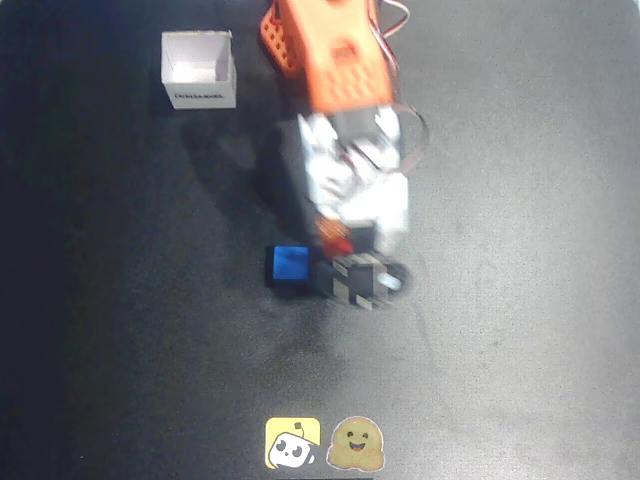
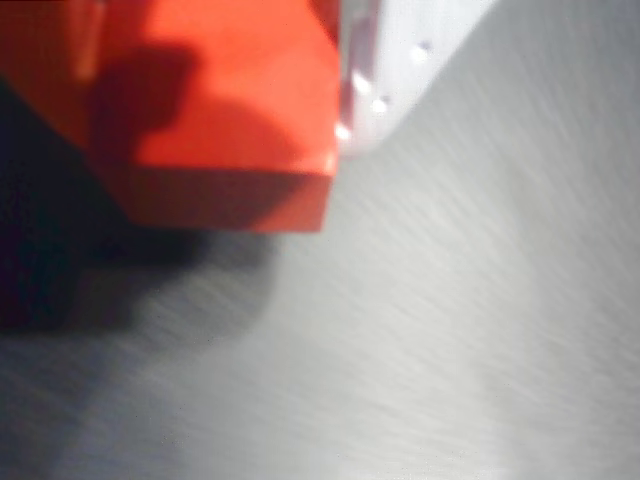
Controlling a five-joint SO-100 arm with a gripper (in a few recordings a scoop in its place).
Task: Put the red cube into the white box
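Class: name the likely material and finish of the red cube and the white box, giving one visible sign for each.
Red cube: probably plastic or painted wood; smooth, matte faces with crisp edges. White box: likely thin cardboard; matte white walls, open top, dark print along one side.

You see, overhead view: box (image 1: 198,70) upper left, well apart from cubes. One cube (image 1: 288,266) mid-table, just left of gripper (image 1: 338,240); other cube (image 1: 336,238) under gripper tip (mostly hidden). Two stickers (image 1: 292,443) at bottom edge.

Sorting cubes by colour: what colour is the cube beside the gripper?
Blue, clearest in the overhead view, just left of the gripper.
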